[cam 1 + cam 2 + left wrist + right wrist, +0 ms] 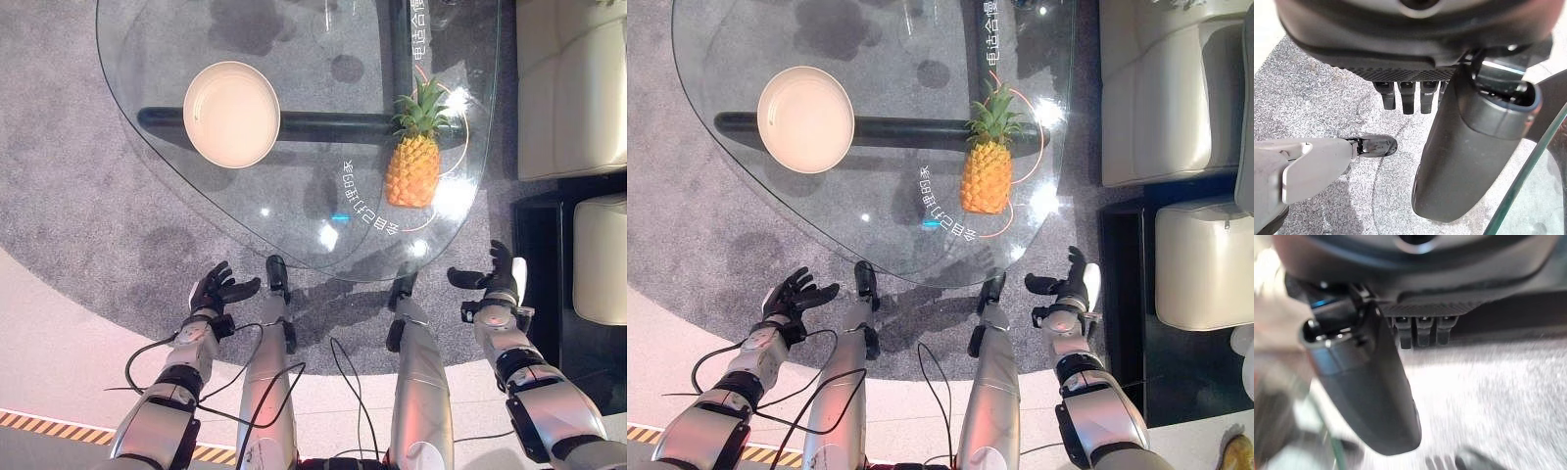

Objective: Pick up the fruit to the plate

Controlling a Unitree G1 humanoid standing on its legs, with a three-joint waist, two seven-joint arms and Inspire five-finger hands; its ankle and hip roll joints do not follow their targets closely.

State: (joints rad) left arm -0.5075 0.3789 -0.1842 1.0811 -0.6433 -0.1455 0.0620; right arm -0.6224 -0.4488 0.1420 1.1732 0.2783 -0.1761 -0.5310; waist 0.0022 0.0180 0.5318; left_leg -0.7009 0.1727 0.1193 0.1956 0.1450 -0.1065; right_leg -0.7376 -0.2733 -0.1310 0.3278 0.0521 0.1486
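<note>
Both dark hands, left hand (217, 290) and right hand (496, 277), are waiting open and empty below the clear glass surface (294, 211), so reaching for the yellow pineapple (412, 168), well apart from the round cream plate (232, 114), comes next.

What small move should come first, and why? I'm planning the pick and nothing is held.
Probably reach the right hand forward and up over the glass table edge toward the pineapple. The fruit lies on its side on the robot's right, the plate is empty, and both hands, including the left hand, hang open below the tabletop.
</note>
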